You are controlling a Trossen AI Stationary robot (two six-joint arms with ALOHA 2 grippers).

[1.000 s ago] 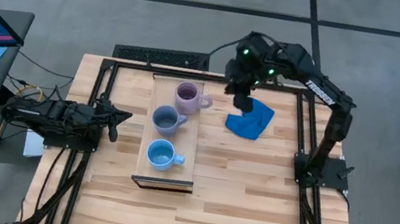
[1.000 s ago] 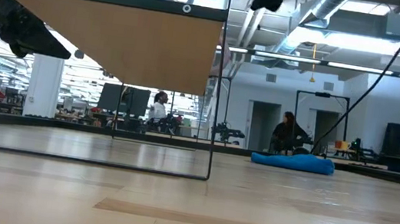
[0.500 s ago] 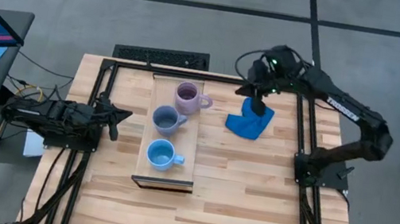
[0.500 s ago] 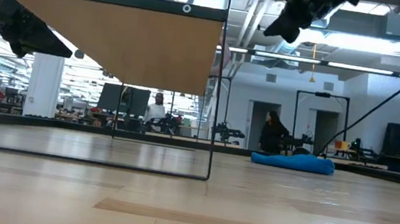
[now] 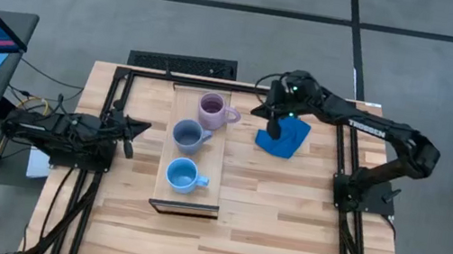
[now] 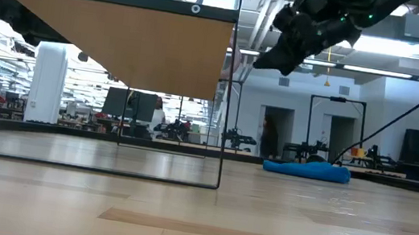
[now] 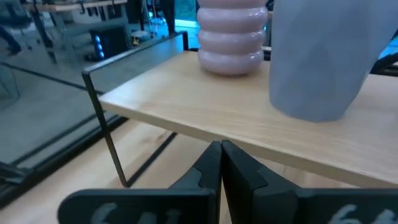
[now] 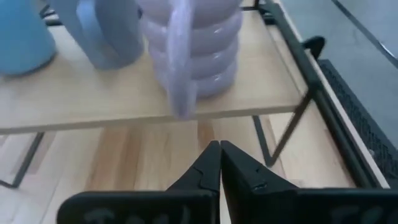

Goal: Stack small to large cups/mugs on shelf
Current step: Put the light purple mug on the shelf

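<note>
The shelf (image 5: 214, 157), a pale board on thin black legs, carries three upright mugs in a row, each on its base. They are a lilac mug (image 5: 210, 108) at the far end, a slate-blue mug (image 5: 188, 135) in the middle and a sky-blue mug (image 5: 181, 176) nearest. My right gripper (image 5: 260, 111) is shut and hangs in the air right of the lilac mug. It points at the lilac mug's handle (image 8: 180, 68) without touching it. My left gripper (image 5: 133, 127) is shut and waits left of the shelf, just below the board's edge (image 7: 249, 124).
A bright blue cloth (image 5: 285, 137) lies crumpled on the table under my right arm, right of the shelf. A black frame (image 5: 233, 85) borders the table. A black floor grate lies beyond the far edge. The nearest part of the table (image 5: 282, 236) is bare wood.
My right gripper has come down from high above the cloth and swung toward the lilac mug. It has tipped from pointing steeply down to a gentler downward slant. The mugs, shelf and cloth have not moved.
</note>
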